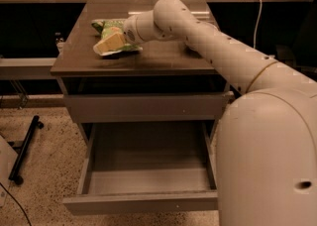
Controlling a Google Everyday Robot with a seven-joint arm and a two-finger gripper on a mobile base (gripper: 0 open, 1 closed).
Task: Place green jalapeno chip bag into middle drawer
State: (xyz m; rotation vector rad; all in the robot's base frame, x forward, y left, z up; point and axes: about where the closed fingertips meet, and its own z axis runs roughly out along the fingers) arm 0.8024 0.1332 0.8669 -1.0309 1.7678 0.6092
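Note:
The green jalapeno chip bag (113, 26) lies crumpled at the back left of the cabinet top (158, 56). My gripper (110, 43) is down on the bag, reaching in from the right with its pale tip over the bag's front edge. The bag rests on the top. The middle drawer (148, 183) is pulled wide open below, with a bare grey floor and a flat front (143, 203) bearing a tiny pale dot. My arm (213, 46) crosses the right half of the top and hides what is behind it.
A closed plain drawer front (143, 107) sits above the open drawer. My arm's large near link (270, 155) fills the lower right, beside the drawer's right wall. A black stand leg (25, 145) lies on the speckled floor at left. A window rail runs along the back.

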